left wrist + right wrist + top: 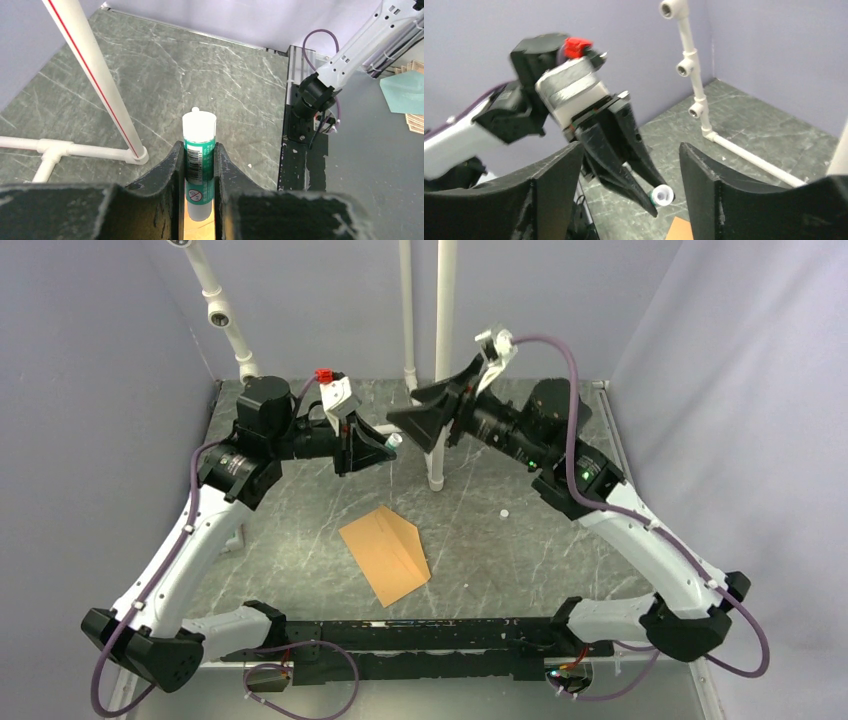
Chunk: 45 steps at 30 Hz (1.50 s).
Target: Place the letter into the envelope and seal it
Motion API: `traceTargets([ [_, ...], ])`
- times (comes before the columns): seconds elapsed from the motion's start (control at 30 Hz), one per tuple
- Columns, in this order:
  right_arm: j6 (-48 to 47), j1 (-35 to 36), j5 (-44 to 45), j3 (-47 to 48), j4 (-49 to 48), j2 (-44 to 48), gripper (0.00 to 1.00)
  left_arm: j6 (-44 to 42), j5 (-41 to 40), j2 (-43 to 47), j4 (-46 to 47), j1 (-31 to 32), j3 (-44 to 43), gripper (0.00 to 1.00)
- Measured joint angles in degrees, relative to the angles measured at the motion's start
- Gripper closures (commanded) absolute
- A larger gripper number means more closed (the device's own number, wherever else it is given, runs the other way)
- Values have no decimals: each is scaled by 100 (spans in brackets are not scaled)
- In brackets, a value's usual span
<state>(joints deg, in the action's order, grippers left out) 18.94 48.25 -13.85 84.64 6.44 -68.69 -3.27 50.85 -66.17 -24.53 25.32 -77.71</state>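
The orange-brown envelope (pixel 385 553) lies flat on the grey table, near the front middle; an orange strip of it shows under the left jaws (pixel 197 227) and a corner in the right wrist view (pixel 680 230). The letter is out of view. My left gripper (pixel 368 445) hovers above the table's back half, shut on a green-and-white glue stick (pixel 199 127) that pokes out past its fingertips (pixel 176 150). My right gripper (pixel 410 430) faces it from the right, open, with the glue stick's white end (pixel 663 195) still beyond its spread fingers (pixel 559 170).
A white pipe frame (pixel 436 360) stands at the back middle, its foot (pixel 135 155) just beside the left gripper. A small white bit (pixel 503 512) lies on the table right of the envelope. Purple walls close the back and sides.
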Motion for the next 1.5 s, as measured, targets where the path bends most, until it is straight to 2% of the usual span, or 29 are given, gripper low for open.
traceTargets([
  [0.1, 321, -37, 411, 837, 669, -437, 42, 13, -164, 48, 83, 0, 50, 97],
  [0.27, 874, -57, 662, 2070, 2079, -1410, 42, -39, -678, 229, 293, 0, 264, 98],
  [0.37, 1095, -42, 721, 2245, 2673, -1742, 41, -142, -909, 282, 348, 0, 302, 98],
  [0.5, 1283, -22, 710, 2243, 3154, -1875, 50, -286, -1029, 291, 367, 0, 302, 98],
  [0.93, 1482, -20, 483, 2404, 3373, -1991, 57, -369, -1311, 330, 387, -7, 319, 98],
  [1.07, 1532, -15, 420, 2404, 3316, -2004, 65, -448, -1224, 352, 365, -33, 319, 98],
  [1.23, 1578, -15, 282, 2404, 3246, -2079, 68, -466, -1027, 402, 367, -15, 319, 97],
  [1.33, 1613, -15, 212, 2404, 3174, -2107, 81, -463, -1023, 422, 369, -37, 321, 98],
  [1.43, 1611, -24, 157, 2409, 3176, -2114, 98, -461, -1051, 422, 367, -37, 321, 96],
  [1.47, 1606, -26, 157, 2409, 3176, -2118, 100, -457, -1078, 422, 365, -37, 321, 89],
  [1.5, 1604, -28, 155, 2411, 3167, -2120, 100, -444, -1119, 422, 363, -35, 321, 78],
])
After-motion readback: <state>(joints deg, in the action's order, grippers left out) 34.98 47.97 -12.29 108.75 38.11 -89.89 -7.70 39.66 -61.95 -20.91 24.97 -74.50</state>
